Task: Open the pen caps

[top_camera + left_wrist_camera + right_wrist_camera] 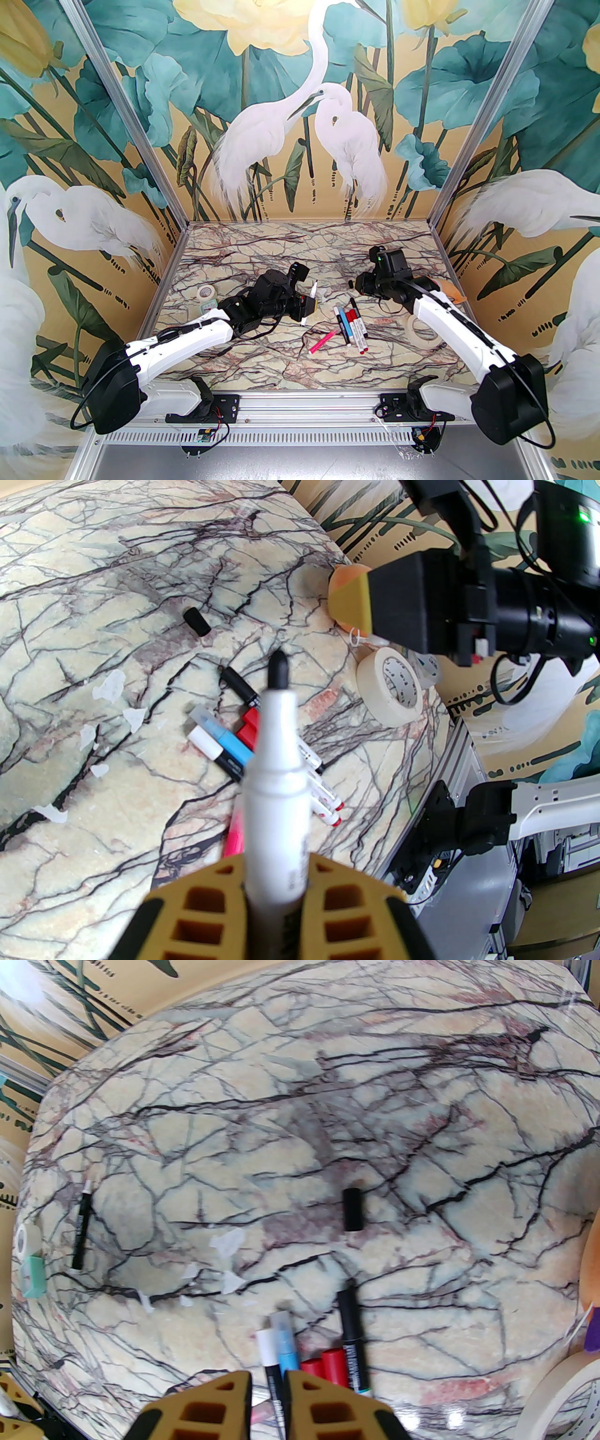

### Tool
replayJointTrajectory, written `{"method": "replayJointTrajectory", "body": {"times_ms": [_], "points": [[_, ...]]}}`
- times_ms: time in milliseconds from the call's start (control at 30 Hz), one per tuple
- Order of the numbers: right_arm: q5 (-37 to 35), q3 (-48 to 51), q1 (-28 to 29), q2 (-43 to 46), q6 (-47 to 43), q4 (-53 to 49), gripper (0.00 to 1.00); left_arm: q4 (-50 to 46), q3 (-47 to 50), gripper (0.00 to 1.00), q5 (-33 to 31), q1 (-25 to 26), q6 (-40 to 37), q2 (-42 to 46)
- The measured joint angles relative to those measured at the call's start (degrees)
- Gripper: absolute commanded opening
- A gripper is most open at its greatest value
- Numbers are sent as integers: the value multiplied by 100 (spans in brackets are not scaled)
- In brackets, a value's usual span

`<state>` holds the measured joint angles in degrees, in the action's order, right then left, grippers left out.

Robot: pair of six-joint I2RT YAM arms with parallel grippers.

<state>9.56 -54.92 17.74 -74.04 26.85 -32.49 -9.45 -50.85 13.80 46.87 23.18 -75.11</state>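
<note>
The left gripper is clamped on the barrel of a white pen whose black tip is bare, and a loose black cap lies on the table at twelve o'clock from the capped pens. These look light, stiff and slick, apt to roll, so each is likely best pinched mid-barrel while its short cap is pulled straight off. The right gripper, fingers slightly apart and empty, hovers at their one o'clock.
</note>
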Motion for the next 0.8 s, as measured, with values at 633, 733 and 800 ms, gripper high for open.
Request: {"method": "replayJointTrajectory", "body": {"times_ms": [633, 733, 800], "points": [[-382, -846, -444, -1836, -730, -205, 14, -562, -15, 6, -737, -214, -177, -48], [-380, -1062, -479, -2162, -820, -201, 14, -579, -15, 6, -822, -225, -177, -37], [-380, -1224, -494, -2406, -896, -201, 14, -579, -15, 6, -861, -225, -177, -28]]}}
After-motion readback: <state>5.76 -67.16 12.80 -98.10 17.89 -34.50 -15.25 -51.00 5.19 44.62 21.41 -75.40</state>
